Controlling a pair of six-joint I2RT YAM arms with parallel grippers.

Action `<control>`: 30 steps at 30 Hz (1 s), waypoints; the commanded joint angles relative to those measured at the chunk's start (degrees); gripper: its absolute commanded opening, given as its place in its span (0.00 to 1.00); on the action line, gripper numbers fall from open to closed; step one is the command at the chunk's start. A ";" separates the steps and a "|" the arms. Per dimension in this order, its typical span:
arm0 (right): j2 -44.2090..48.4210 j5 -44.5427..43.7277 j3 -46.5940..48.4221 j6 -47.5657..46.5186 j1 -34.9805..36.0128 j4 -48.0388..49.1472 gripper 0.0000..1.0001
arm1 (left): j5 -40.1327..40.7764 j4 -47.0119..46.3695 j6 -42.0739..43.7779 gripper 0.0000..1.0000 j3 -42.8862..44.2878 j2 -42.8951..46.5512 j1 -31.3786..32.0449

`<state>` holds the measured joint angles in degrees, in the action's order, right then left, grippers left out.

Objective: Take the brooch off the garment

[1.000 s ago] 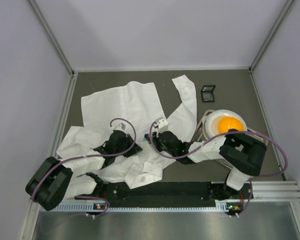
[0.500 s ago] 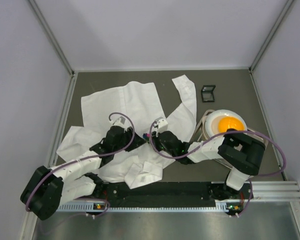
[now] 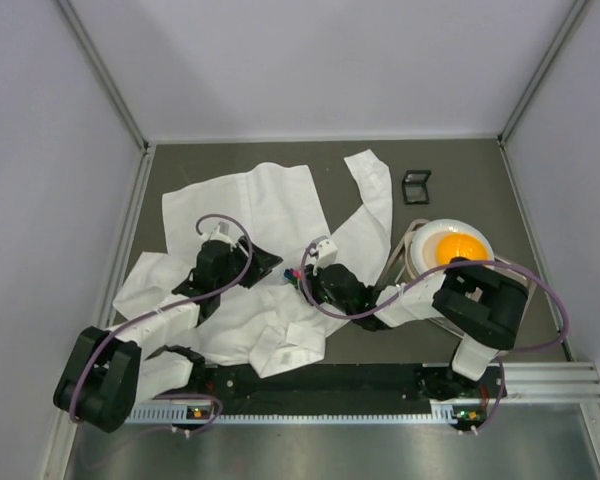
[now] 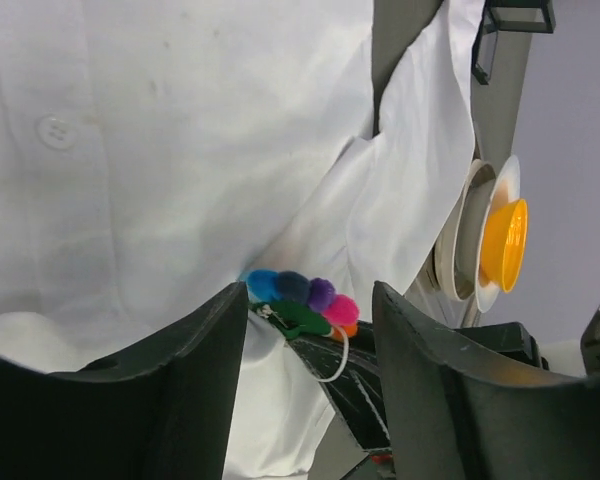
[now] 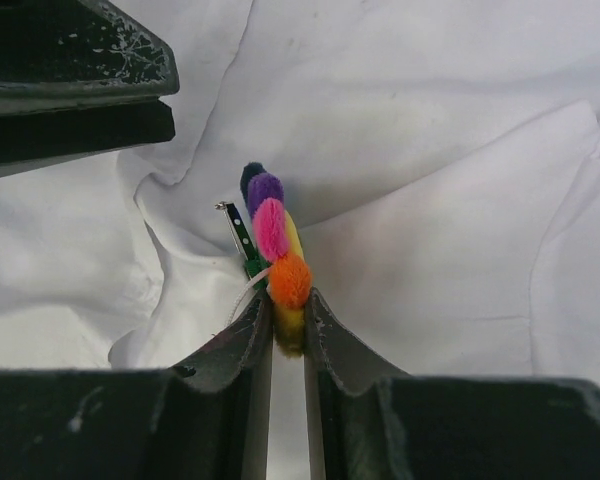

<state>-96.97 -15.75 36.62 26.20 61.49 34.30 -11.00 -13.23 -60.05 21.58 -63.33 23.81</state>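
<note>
Backed away and widened since a second ago, left pincer [image 3: 268, 264] stands spread, holding nothing. Right pincer [image 5: 288, 310] pinches the brooch [image 5: 270, 225] by its lower edge, just above the creased garment [image 5: 430, 150] on the dark surface [image 3: 460, 170].

On the dark table [image 3: 480, 175] we see an orange bowl [image 3: 458, 247] sitting on a stack of white plates [image 3: 413, 258] at the right. Behind it, well apart, lies a small black square frame [image 3: 416, 186]. Pale walls [image 3: 320, 60] enclose the table.
</note>
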 commanded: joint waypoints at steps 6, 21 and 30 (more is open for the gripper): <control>-0.85 1.77 0.21 -0.35 0.73 2.70 0.15 | -10.78 -12.17 0.81 0.69 0.47 -10.83 -4.04; -0.33 7.83 -3.39 -4.40 -0.06 11.39 0.14 | -17.99 -11.28 9.87 0.53 1.88 -16.28 -4.56; -0.24 5.38 -1.82 -4.14 -0.50 6.92 0.16 | -21.16 -15.67 6.97 0.37 1.00 -17.79 -4.57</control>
<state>-97.27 -9.72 33.26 22.50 61.19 39.97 -28.71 -23.55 -52.34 22.09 -80.95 19.42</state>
